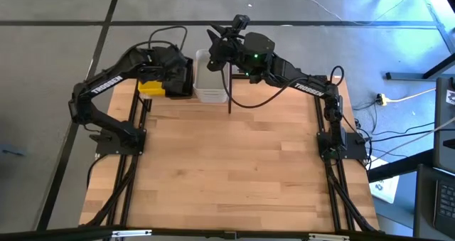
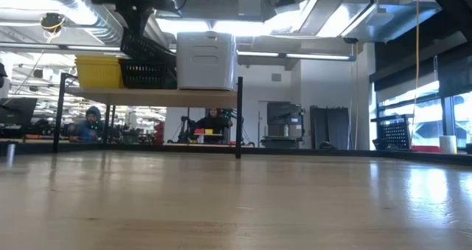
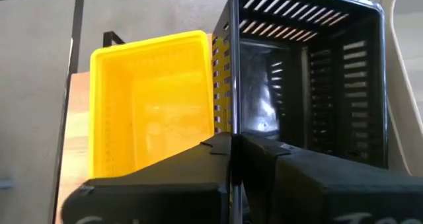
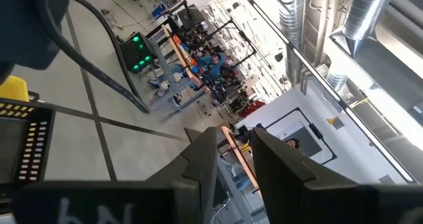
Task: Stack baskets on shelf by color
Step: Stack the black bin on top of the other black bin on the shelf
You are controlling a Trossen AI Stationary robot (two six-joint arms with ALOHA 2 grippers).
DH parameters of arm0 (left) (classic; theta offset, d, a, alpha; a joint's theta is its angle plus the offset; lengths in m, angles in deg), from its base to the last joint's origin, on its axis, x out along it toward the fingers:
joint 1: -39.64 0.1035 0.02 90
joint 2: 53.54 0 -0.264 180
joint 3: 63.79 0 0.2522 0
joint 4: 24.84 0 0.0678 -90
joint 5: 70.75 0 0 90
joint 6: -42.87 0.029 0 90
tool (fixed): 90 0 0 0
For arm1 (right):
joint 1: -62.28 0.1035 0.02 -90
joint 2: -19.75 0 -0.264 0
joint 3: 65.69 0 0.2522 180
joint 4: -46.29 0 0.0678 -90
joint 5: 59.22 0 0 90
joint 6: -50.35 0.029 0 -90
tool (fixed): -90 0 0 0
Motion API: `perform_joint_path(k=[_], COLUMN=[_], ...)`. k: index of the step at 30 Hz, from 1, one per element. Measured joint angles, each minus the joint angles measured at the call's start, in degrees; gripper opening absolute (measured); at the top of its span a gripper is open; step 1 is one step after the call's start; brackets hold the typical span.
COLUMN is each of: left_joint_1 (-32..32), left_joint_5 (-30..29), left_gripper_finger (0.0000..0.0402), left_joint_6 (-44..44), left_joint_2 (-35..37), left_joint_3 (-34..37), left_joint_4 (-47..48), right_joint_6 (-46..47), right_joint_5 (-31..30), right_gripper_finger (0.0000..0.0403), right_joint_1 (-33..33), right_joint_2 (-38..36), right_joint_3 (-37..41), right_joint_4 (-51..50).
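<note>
The shelf (image 2: 155, 96) stands at the table's far edge and carries a yellow stack (image 2: 98, 71), black perforated baskets (image 2: 147, 74) and a white-grey stack (image 2: 206, 58). My left gripper (image 3: 231, 148) is over the shelf's left part and shut on the top black basket (image 3: 310, 72), beside the yellow basket (image 3: 152, 98). In the low view this black basket (image 2: 144, 47) sits tilted above the lower black one. My right gripper (image 4: 234, 158) is open and holds nothing. It is raised above the white-grey stack (image 1: 210, 77) and points about level into the room. My left gripper pinches the black basket's side wall (image 3: 231, 105) that faces the yellow basket, at the rim, with one finger inside the basket and one outside. The fingers come from above, slanting down. The basket is tilted, its lower part at the black basket beneath it.
A black upright divider (image 1: 229, 92) marks the shelf's right end, close to the right arm. The wooden tabletop (image 1: 234, 170) stretches toward the near edge between the two arm bases. People and benches show in the room behind the shelf.
</note>
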Motion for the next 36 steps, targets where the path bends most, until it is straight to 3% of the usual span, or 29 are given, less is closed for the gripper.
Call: perform_joint_path(k=[13, 17, 25, 36], left_joint_1=[0.8, 1.0, 0.6, 1.6], left_joint_5=[1.8, 1.9, 4.4, 4.8], left_gripper_finger=[0.0052, 0.005, 0.0052, 0.0049], left_joint_6=[-0.3, 0.0, 8.8, 8.7], left_joint_2=[0.0, 0.0, 0.2, 0.1], left_joint_3=[1.0, -0.8, -7.8, -3.1], left_joint_4=[-2.0, -2.5, -2.4, 2.9], right_joint_6=[0.1, 0.1, 0.2, 0.2], right_joint_5=[0.0, 0.0, 0.0, 0.0], right_gripper_finger=[0.0099, 0.0099, 0.0099, 0.0099], right_joint_1=[0.0, 0.0, 0.0, 0.3], right_joint_2=[0.0, 0.0, 0.0, 0.0], right_joint_3=[0.0, 0.0, 0.0, 0.0], right_joint_4=[0.4, 0.8, 2.0, 2.3])
